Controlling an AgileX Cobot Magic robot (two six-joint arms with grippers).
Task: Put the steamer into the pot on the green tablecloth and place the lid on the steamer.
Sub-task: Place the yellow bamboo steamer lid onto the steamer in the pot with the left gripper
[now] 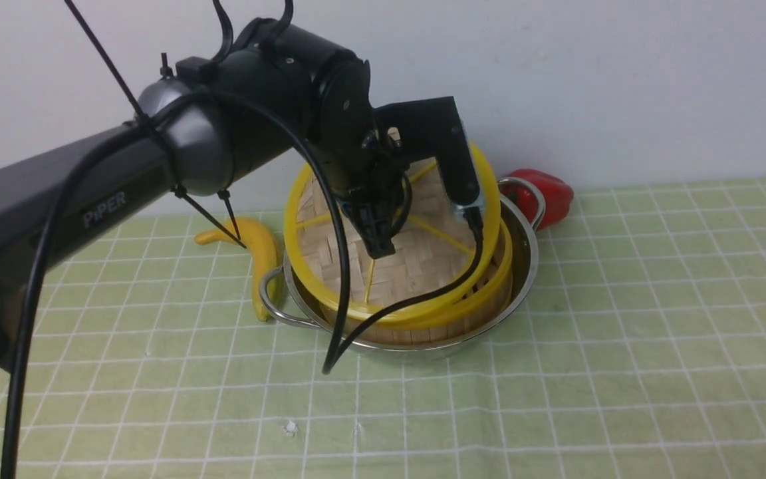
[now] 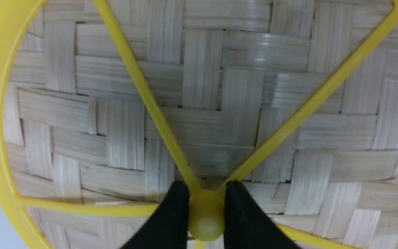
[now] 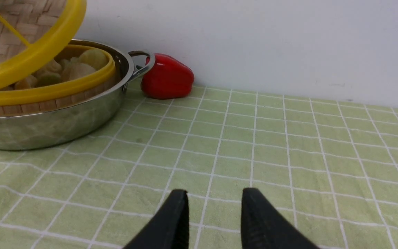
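The left hand [image 2: 206, 189] is pinching the small yellow centre knob of the flat round woven-bamboo lid [image 1: 423, 263], both black fingers shut tight on it, and is holding the lid tilted over the round bamboo steamer [image 1: 416, 334]. The steamer is already sitting inside the wide shiny stainless-steel pot [image 1: 524, 266] on the pale green grid-lined tablecloth [image 1: 622, 332] covering the worktop. The lid's near edge is sitting low by the steamer's yellow rim and the far edge is riding high; can't tell if they're touching. Pale dumplings [image 3: 76, 67] are lying in the steamer. The right hand [image 3: 214, 199] is hovering low over bare cloth, well apart from the pot, jaws a little apart, gripping nothing. Risks, imo: the knob is small & rounded, so the lid could be pivoting or slipping in the pinch. Letting go at this tilt would prob. be dropping it askew, one edge inside the rim or onto the pot wall. A black cable [image 1: 328, 362] is looping in front of the pot & could be getting trapped under the lid.
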